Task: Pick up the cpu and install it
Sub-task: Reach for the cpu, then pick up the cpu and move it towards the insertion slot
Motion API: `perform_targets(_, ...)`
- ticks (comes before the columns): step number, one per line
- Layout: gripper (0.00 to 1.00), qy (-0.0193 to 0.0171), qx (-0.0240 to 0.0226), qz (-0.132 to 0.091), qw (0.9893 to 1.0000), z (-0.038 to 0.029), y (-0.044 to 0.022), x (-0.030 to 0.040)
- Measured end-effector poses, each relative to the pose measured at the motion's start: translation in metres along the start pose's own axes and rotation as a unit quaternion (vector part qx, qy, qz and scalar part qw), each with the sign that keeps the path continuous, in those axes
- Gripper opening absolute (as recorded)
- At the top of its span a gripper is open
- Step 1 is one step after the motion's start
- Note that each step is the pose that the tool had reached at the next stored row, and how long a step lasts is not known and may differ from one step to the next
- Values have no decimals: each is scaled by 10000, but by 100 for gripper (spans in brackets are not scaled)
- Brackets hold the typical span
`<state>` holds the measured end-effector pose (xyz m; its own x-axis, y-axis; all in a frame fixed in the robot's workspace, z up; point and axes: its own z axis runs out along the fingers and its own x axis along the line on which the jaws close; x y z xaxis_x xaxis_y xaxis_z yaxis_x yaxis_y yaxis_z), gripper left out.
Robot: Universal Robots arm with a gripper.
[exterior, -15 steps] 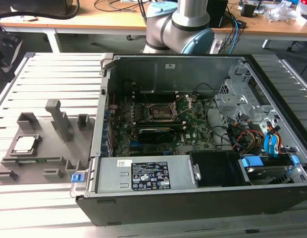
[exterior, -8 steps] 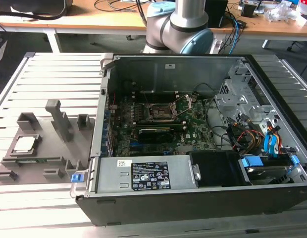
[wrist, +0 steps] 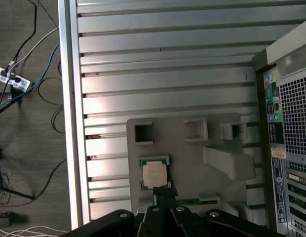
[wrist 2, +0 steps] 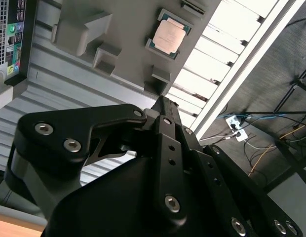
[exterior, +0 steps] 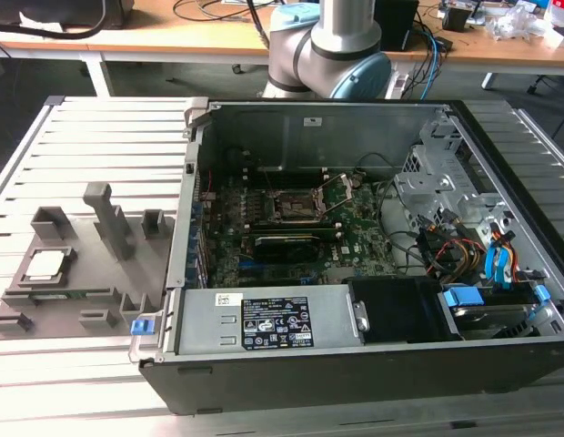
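In the exterior view, the open computer case (exterior: 373,364) takes up most of the slatted metal table (exterior: 109,127). The grey plastic tray (exterior: 86,273) lies beside it, toward the table's edge on the exterior view's left. The cpu (exterior: 45,264) sits flat in a square recess of that tray, at the end far from the case and well apart from the dark socket (exterior: 296,208) on the motherboard (exterior: 355,228). The arm (exterior: 327,45) rises behind the case's far wall. In the second wrist view, the gripper (wrist 2: 162,98) hangs over the tray (wrist 2: 94,59), its 2 black fingers (wrist 2: 168,128) drawn together to a narrow tip and holding nothing. The cpu (wrist 2: 169,37) lies beyond that tip, silver top up, not touched. In the first wrist view, the gripper (wrist: 162,190) shows its closed tip right at 1 edge of the cpu (wrist: 154,174). The chip rests in its recess on the side of the tray (wrist: 192,153) nearer the table's edge rail (wrist: 69,123), and the case's rear panel (wrist: 286,123) stands along the tray's opposite side.
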<state>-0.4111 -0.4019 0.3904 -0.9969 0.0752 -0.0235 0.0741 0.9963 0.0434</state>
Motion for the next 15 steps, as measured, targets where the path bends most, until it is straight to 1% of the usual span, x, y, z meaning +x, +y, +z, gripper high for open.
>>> perform_targets(2,11,0,3,0,10000,7,-72,-5)
perform_targets(3,11,0,3,0,10000,10,-130,-12)
perform_targets(4,11,0,3,0,10000,16,-140,-19)
perform_targets(15,11,0,3,0,10000,17,-140,-25)
